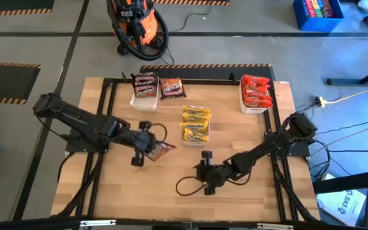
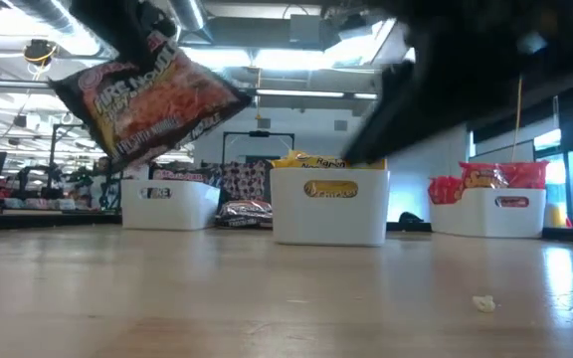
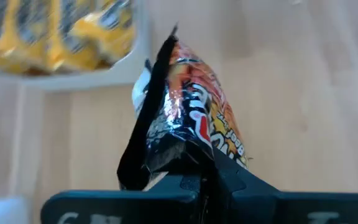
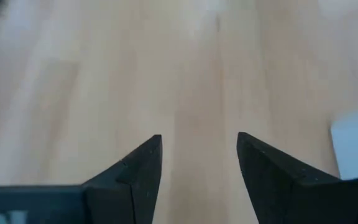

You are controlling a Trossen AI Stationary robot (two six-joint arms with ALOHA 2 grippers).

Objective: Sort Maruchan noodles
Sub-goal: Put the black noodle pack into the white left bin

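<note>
The left gripper [image 1: 151, 145] has its fingers pinching a dark noodle packet [image 1: 161, 149], lifted clear of the tabletop [image 1: 248, 198] just in front of the tray of yellow packets [image 1: 195, 123]. The right gripper [image 4: 199, 163] moves low over bare wood nearby, fingers spread and holding nothing.

Grey concrete floor [image 1: 75, 25] with hazard-striped tape [image 1: 5, 65], an orange shop vac [image 1: 136, 22] parked behind the table, blue crate [image 1: 318, 14] in the corner, bright ceiling strip lights [image 2: 267, 60] overhead.
</note>
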